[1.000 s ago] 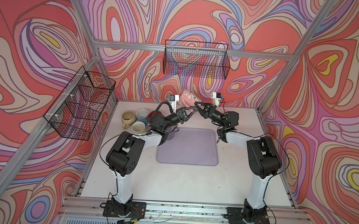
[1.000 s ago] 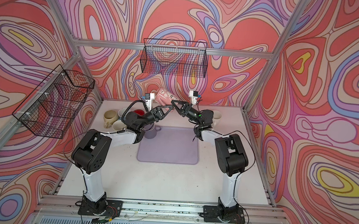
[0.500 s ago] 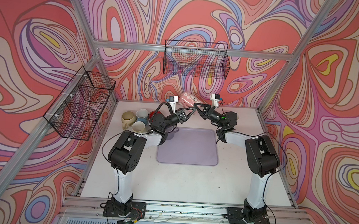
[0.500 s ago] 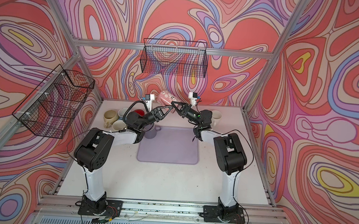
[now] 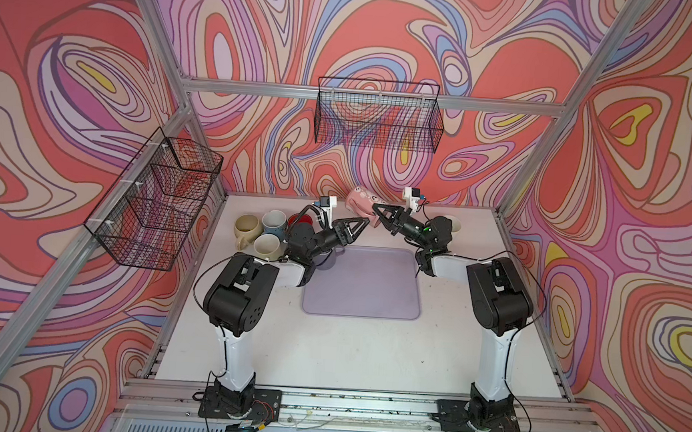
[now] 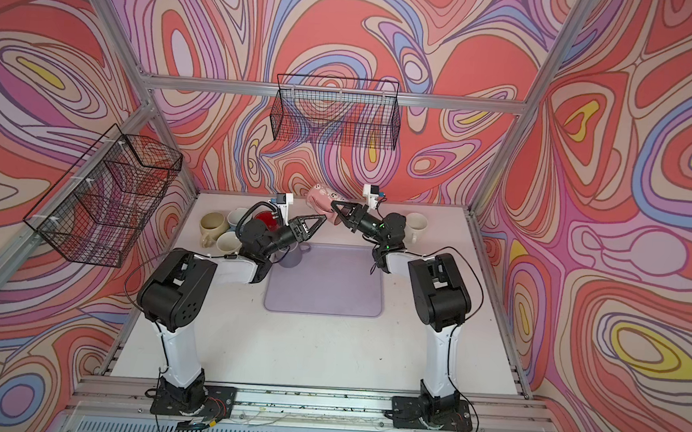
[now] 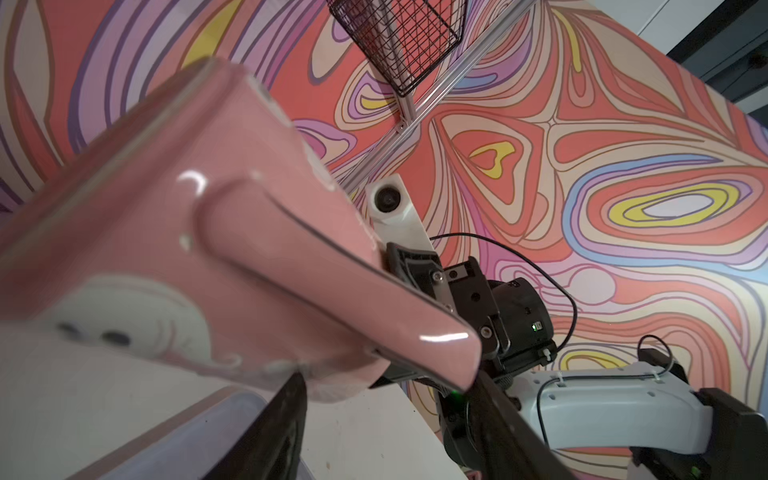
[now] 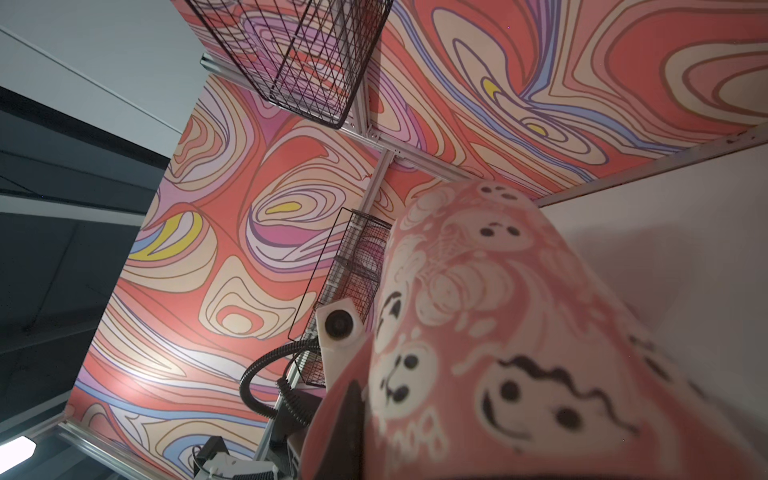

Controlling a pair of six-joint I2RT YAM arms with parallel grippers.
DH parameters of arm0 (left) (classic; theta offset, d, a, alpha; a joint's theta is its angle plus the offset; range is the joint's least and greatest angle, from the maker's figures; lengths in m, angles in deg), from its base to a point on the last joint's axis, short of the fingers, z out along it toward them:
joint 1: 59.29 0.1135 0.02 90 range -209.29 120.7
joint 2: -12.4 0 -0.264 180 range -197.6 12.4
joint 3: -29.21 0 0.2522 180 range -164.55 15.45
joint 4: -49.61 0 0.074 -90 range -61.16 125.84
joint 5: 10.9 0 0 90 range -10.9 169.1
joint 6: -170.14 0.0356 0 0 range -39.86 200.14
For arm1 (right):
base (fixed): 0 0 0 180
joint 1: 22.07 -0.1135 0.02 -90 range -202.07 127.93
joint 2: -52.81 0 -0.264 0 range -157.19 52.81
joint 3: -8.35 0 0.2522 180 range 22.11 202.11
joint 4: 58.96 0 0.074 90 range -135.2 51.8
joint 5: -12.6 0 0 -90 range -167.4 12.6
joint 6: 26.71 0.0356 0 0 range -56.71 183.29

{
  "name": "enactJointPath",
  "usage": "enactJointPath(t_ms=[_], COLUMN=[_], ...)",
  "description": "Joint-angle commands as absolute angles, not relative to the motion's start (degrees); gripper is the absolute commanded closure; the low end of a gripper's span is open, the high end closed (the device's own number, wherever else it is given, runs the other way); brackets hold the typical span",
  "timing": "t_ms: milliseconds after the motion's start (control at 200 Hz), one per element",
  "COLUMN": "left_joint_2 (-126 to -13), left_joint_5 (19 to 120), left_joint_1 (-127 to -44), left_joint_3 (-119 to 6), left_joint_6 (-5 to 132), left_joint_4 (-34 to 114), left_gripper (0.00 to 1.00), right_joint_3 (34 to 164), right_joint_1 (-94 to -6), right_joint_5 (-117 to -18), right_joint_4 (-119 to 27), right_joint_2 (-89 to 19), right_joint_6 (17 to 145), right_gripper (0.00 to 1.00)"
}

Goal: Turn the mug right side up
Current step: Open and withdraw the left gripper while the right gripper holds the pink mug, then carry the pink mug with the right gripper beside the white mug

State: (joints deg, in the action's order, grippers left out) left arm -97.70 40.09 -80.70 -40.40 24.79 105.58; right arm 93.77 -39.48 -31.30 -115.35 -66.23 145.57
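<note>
On the near half of the white table [image 5: 326,349] the two arms rise from their bases, and beyond them a lilac mat [image 5: 364,285] lies flat at the middle. Above the mat's far edge the left fingers [image 5: 353,228] stand spread apart, pointing up at the lower end of the pink mug [image 5: 358,201]. In the left wrist view the mug's handle hangs just past their tips, and I cannot tell whether they touch it. The right fingers [image 5: 383,212] are clamped on the mug's rim beside the handle and carry it in the air. The mug is tilted, with its base raised toward the back wall and its mouth lower. At the far left a cluster of mugs [image 5: 268,243] stands bunched together, mouths up. A cream mug [image 5: 454,224] stands behind the right arm's wrist. A wire basket [image 5: 378,119] hangs on the back wall, and a tiered wire basket [image 5: 153,203] hangs on the left frame.
</note>
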Motion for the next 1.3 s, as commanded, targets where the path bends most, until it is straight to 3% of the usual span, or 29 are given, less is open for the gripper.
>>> enactJointPath(t_ms=[0, 576, 901, 1177, 1292], left_joint_2=[-96.31, -79.62, -69.96, -64.86, -63.27], left_joint_5=[43.39, 48.39, 59.82, 69.6, 72.44], left_joint_1=[-79.05, -78.51, -79.45, -80.2, -80.34], left_joint_3=[-38.32, -38.96, -44.99, -51.48, -53.14], left_joint_6=[28.93, 47.53, 62.85, 70.03, 73.25], left_joint_4=[92.26, 63.54, 38.93, 21.45, 15.37], left_gripper=[0.35, 0.34, 0.36, 0.38, 0.38], right_joint_3=[95.72, 95.74, 103.68, 121.29, 125.9], right_joint_1=[-40.51, -36.05, -36.04, -36.04, -36.04], right_joint_5=[-25.67, -25.12, -32.99, -52.31, -60.88], right_joint_4=[-126.65, -108.56, -54.49, -11.19, -0.8], right_joint_2=[-65.25, -65.72, -55.28, -53.23, -53.85], right_joint_6=[145.1, 134.07, 98.42, 76.2, 71.8], right_gripper=[1.0, 1.0, 1.0, 1.0, 1.0])
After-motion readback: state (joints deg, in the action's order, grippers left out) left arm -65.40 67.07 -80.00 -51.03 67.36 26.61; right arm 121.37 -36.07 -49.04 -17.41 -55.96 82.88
